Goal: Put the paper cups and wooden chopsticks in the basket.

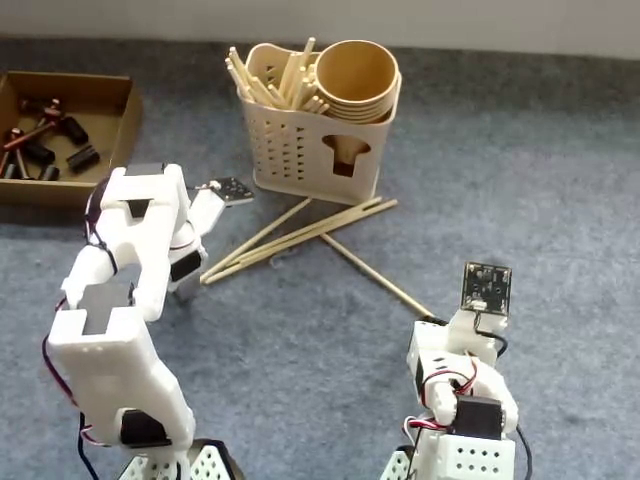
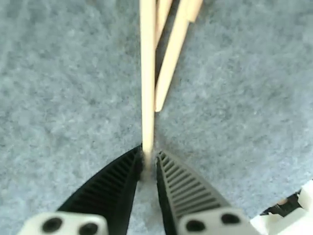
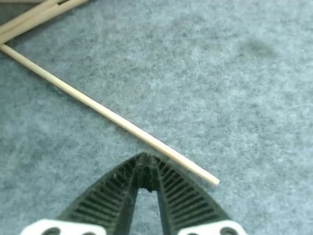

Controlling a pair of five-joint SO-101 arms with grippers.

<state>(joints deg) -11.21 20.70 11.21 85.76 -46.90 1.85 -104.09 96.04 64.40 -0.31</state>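
At the table's left, the left gripper (image 2: 149,160) pinches the near end of one chopstick (image 2: 147,73) down at the carpet (image 2: 58,98). Its wrist view shows that grip, which the arm (image 1: 130,260) covers from above. A pickup seems to be in hand. The next move is a drag back along the carpet, away from the basket (image 1: 300,150), where paper cups (image 1: 357,75) sit. The right gripper (image 3: 146,172) is closed and empty, just short of a lone chopstick (image 3: 98,108).

No legible text, apparently

Our left arm (image 1: 120,290) and right arm (image 1: 462,445) are white plastic shells over black servos, trailing red, white and black cables (image 1: 450,384); left tool (image 2: 148,160) and right tool (image 3: 145,171) have black ribbed fingers (image 2: 111,188).
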